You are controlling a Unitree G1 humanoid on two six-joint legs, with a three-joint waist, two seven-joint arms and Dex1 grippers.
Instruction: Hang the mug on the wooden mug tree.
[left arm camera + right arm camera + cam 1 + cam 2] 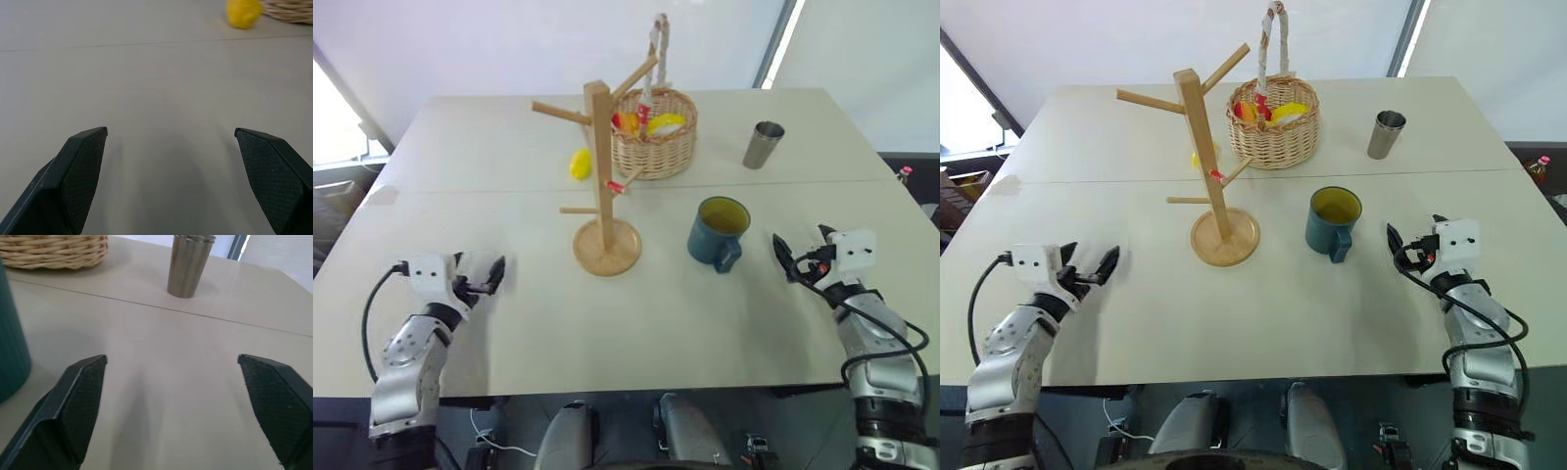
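my grippers: two. Left gripper [481, 279] lower left of the head view, fingers spread wide, nothing between them, just above the table [636, 323]. Right gripper [800, 258] lower right, fingers spread wide too, holding nothing.
mug count: one
mug: [717, 232] right of centre, upright on the table, just left of my right gripper, apart from it. Dark blue outside, yellow inside, loop handle turned toward the near edge.
mug tree count: one
mug tree: [601, 176] centre, left of the mug, not touching it. Light wood, square post, round disc base, angled pegs, bare but for a bit of red on one.
yellow ball: [243, 11] one, behind the tree, beside the basket.
basket: [655, 132] one, wicker, upper centre, colourful items inside.
steel tumbler: [763, 144] one, upper right, upright.
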